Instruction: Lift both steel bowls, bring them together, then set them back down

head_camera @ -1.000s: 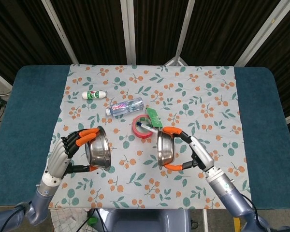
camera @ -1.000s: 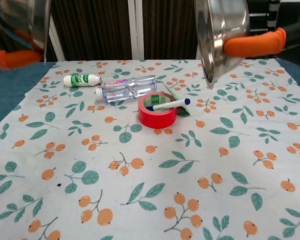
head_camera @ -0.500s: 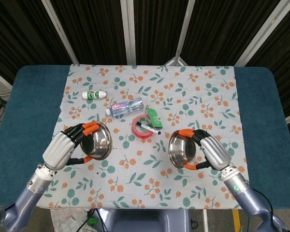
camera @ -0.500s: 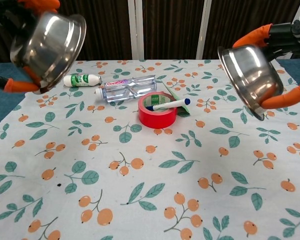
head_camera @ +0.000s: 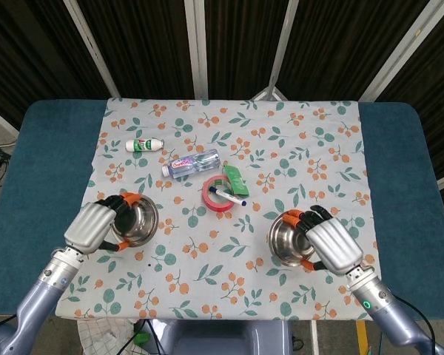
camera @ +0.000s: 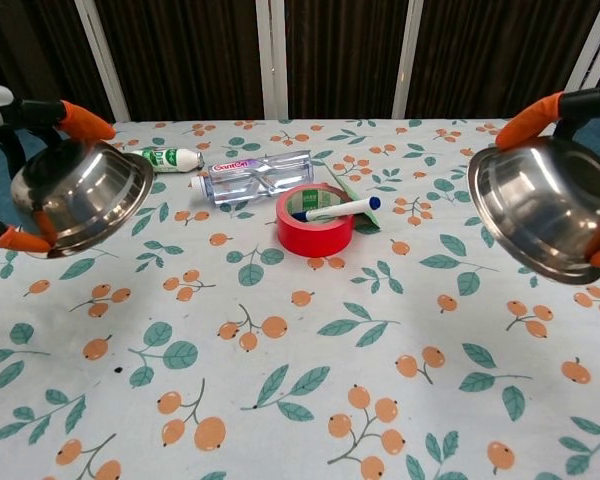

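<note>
A table (head_camera: 399,140) topped in dark teal carries a white cloth (head_camera: 296,140) printed with orange berries and green leaves; the teal shows bare at both sides. Behind stands a dark ribbed wall (camera: 340,55), crossed by pale metal struts (camera: 272,55); light falls evenly.

tape roll (head_camera: 217,193): red, marker (head_camera: 229,196) lying across it
water bottle (head_camera: 192,163): clear, on its side
small bottle (head_camera: 145,145): white, green label
packet (head_camera: 235,177): green
tabletop (head_camera: 399,170): floral cloth (head_camera: 296,140)
</note>
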Available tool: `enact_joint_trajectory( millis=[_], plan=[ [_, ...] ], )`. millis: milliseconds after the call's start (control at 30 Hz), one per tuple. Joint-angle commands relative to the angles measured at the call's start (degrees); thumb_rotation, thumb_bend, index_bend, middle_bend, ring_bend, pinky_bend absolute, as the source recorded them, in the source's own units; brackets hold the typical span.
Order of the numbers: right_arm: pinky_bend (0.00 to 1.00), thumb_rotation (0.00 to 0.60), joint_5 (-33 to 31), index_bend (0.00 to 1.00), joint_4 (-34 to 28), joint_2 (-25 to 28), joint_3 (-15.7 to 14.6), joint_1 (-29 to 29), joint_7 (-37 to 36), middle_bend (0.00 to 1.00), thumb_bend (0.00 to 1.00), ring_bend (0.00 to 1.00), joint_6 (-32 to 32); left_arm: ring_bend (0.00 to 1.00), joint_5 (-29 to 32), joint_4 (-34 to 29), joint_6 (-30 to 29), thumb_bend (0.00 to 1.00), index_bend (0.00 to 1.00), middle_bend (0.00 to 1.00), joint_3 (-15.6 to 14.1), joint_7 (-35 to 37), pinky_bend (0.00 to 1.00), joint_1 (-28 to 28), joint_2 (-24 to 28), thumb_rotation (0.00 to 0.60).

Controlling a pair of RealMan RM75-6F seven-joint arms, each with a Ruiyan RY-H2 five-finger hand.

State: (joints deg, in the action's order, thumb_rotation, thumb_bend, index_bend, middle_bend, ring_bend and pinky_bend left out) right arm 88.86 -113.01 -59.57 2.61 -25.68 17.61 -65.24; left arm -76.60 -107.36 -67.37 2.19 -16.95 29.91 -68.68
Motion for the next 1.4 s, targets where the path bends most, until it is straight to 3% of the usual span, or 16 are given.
enact_joint_trajectory(
  millis=[33,567,1033,1400],
  plan=[
    [0.20,0.600,-2.29,0.57,-2.73,0.26,-0.80,-0.42,4.18,0.33,0.07,0.51,2.63,0.26,2.20,-1.78,1.58,0.00,0.17,0.23,0.01,-2.26,0.43,0.38,0.34,0.600],
    [0.20,0.600,-16.64,0.57,-0.33,-11.57,0.70,-5.02,21.76,0.33,0.07,0.51,7.24,0.26,16.39,-2.42,6.25,0.00,0.16,0.24,0.14,-14.08,0.43,3.56,-2.52,0.600],
    [0.19,0.600,-24.51,0.57,0.60,-13.67,0.96,-7.59,29.83,0.33,0.07,0.48,5.57,0.26,17.83,0.88,7.30,0.00,0.15,0.22,-0.11,-15.97,0.43,5.34,-5.88,0.600],
    [0.12,0.600,-33.21,0.46,-0.63,-12.58,-0.28,-9.87,34.63,0.33,0.07,0.38,4.80,0.20,14.49,1.81,7.67,0.00,0.12,0.12,-1.37,-13.59,0.42,5.09,-7.58,0.600]
  ],
)
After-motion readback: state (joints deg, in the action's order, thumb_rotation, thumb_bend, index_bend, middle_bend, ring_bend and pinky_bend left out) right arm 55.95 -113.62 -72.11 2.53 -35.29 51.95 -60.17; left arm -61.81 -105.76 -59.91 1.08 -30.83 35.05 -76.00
